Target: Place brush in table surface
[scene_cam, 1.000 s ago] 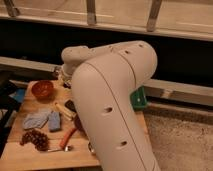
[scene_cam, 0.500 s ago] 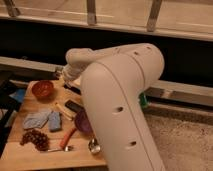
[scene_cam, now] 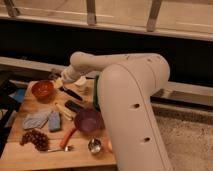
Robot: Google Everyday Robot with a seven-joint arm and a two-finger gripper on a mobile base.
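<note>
- Broadly, the table surface point(scene_cam: 20, 150) is pale wooden planking, matte and level; objects crowd its left and middle.
- Far left: an orange bowl point(scene_cam: 42, 89), glossy and round, looks rigid. Nearer, a grey-blue cloth point(scene_cam: 36, 120) lies crumpled and soft, with a small blue pad point(scene_cam: 54, 121) beside it. Nearest, a dark brown knobbly cluster point(scene_cam: 35, 138), rough in texture; what it is cannot be told.
- Next right: an orange-red handled utensil point(scene_cam: 67, 137) lies slantwise near the front edge, and a slim pale stick point(scene_cam: 63, 110) lies beyond it. A dark-handled brush is held up further back.
- The gripper point(scene_cam: 60, 82) sits at the far side of the table, well above it, between the orange bowl and a white cup point(scene_cam: 80, 81). It grasps the brush.
- The brush point(scene_cam: 74, 106) is in the gripper, above the far side of the table. It appears dark-handled with a pale head: judged light and stiff, not fragile, with a bristle face likely to yield slightly.
- Best hold, by judgement: across its short width, at the middle of its length, pads on the hard side faces.
- Right of it: the purple bowl looks like smooth plastic; a small shiny metal cup point(scene_cam: 94, 146) stands at the near edge.
- The white robot arm point(scene_cam: 130, 105) hides the table's right side.
</note>
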